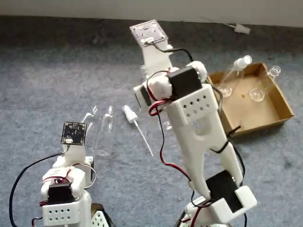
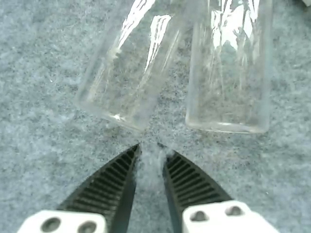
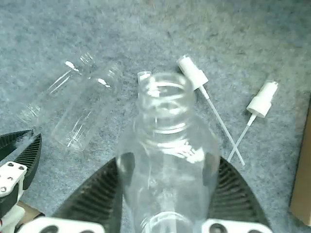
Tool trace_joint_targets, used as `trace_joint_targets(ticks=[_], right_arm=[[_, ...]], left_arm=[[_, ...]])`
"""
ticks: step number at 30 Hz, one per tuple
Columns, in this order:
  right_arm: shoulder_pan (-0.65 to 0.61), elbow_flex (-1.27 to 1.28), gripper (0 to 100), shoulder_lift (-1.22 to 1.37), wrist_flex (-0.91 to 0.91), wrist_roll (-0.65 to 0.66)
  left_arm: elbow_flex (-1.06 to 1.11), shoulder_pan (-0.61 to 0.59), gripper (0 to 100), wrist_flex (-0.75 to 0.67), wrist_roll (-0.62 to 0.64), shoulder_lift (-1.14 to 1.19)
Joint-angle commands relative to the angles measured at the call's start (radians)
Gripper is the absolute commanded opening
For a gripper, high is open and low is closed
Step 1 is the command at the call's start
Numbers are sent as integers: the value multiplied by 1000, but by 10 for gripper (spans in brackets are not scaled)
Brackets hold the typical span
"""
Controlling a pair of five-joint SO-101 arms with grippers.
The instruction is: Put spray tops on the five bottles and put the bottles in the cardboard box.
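While the right tool (image 3: 170, 162) is clamped around the body of a clear plastic bottle (image 3: 165, 121), whose threaded neck is open and carries no sprayer, the left tool (image 2: 150, 154) sits low over the grey carpeted worktop (image 2: 43, 121). Its ribbed fingers (image 2: 109, 187) stand a narrow gap apart with nothing between them.

Just beyond those fingertips two more clear bottles lie on their sides, side by side, with their bases toward the left tool. One is the angled bottle (image 2: 121, 73); the other is the straighter bottle (image 2: 231, 73).

Seen from the right wrist, three loose spray tops lie on the worktop past the held bottle, one partly hidden behind its neck. The two spray tops in full view both have thin dip tubes, and the tubes cross near their ends.

In the high view the cardboard box (image 1: 258, 113) rests on the worktop to the right of the right arm. Two bottles lie inside it: a capped bottle (image 1: 232, 78) fitted with a white sprayer, and an open-necked bottle (image 1: 273, 72).
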Motion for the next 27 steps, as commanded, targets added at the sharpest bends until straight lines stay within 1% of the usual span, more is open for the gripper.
trace_joint_targets(ticks=[1,4,8,11,16,20,23,27], right_arm=[[51,64,146,-145,21,127],[94,200,146,-222,18,196],[179,390,148,-306,5,252],[229,516,148,-363,-61,298],[265,763,148,-464,-194,377],[272,987,148,-529,-334,416],[288,1161,148,-544,-472,451],[344,1339,148,-544,-641,453]], left_arm=[[-4,18,5,-17,-5,-12],[-4,19,5,-17,-5,-12],[-4,19,5,-17,-5,-12],[-4,19,5,-17,-5,-12],[-4,19,5,-17,-5,-12],[-4,22,5,-17,-5,-12],[12,68,5,-17,-5,-12],[36,114,5,-20,-5,-12]])
